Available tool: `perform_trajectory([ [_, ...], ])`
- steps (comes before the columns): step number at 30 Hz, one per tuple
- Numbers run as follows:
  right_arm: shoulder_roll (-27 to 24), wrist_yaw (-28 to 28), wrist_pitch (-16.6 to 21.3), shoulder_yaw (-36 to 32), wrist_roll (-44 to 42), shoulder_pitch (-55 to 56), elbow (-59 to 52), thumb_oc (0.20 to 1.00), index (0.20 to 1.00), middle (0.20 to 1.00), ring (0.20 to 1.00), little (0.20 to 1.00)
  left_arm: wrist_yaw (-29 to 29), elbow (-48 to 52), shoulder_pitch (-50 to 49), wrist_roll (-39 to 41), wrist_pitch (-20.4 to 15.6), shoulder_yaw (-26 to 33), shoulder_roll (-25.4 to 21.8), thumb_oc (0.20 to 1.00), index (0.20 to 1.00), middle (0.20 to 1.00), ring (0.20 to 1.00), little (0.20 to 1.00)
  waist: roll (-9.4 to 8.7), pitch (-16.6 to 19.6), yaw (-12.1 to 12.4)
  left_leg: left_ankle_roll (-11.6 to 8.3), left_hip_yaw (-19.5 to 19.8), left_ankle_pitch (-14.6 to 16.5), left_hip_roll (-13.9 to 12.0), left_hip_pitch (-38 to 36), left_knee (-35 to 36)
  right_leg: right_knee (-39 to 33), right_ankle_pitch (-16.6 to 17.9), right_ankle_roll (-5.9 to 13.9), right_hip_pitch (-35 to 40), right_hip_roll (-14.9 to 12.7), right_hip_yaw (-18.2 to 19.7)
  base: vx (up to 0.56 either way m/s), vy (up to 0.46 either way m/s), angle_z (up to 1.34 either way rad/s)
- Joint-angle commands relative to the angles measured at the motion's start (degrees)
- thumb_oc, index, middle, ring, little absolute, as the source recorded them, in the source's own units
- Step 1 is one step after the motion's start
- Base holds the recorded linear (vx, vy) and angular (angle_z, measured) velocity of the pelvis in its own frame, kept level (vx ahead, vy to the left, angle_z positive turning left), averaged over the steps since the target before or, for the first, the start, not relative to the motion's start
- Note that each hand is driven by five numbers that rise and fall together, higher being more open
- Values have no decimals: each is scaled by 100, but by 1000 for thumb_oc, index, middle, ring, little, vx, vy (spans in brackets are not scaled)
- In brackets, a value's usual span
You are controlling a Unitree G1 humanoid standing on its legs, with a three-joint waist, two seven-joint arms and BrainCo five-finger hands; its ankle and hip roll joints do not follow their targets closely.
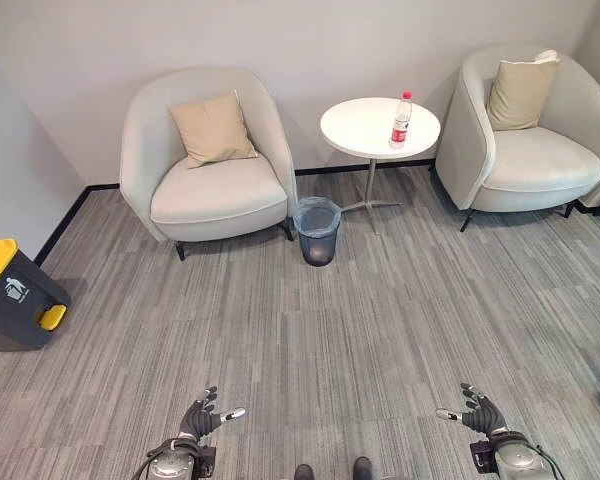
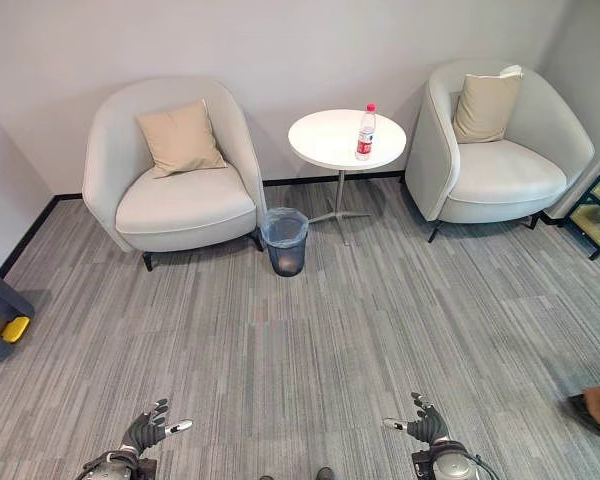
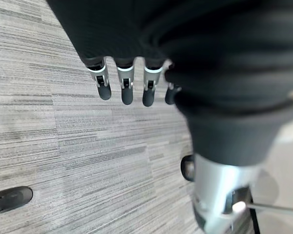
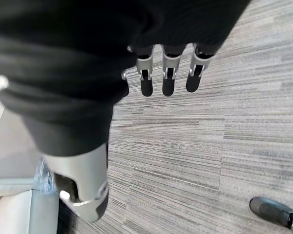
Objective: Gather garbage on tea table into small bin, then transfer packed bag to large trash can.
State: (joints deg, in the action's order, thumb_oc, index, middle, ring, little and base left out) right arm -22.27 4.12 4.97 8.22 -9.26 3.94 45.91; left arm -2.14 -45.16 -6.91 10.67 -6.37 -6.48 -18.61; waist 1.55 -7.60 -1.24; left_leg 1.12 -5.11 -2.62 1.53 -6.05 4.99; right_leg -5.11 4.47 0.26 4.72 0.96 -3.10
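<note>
Both hands empty, robot well back from the tea table; no garbage gathered yet.

One bottle stood upright on the round white table, apparently the garbage to clear. Small bin, lined with a bag, sat on the carpet just beside the table's foot, handy for a short drop. Large trash can stood well apart at the left wall. Left hand and right hand hung low, fingers loosely spread, holding nothing, presumably ready for the approach.

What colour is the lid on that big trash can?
Yellow, on a dark grey large trash can; clearest in the left eye view.
</note>
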Motion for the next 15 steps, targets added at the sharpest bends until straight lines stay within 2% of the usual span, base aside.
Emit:
perform_trajectory([
  [1,16,36,214,-74,-318,-245,101,1000,1000,1000,1000,1000,-50,-163,225,228,-174,65,-103,1000,1000,1000,1000,1000,-222,143,-47,-292,142,527,-76,-88,1,32,-775,507,330,-362,56,0,0,0],
  [15,54,82,147,-158,-513,-320,169,1000,1000,1000,1000,1000,-49,-76,218,283,-124,21,-99,1000,1000,1000,1000,1000,-244,93,-9,-210,123,667,-20,-21,-172,174,-840,537,271,-422,99,41,24,-1],
])
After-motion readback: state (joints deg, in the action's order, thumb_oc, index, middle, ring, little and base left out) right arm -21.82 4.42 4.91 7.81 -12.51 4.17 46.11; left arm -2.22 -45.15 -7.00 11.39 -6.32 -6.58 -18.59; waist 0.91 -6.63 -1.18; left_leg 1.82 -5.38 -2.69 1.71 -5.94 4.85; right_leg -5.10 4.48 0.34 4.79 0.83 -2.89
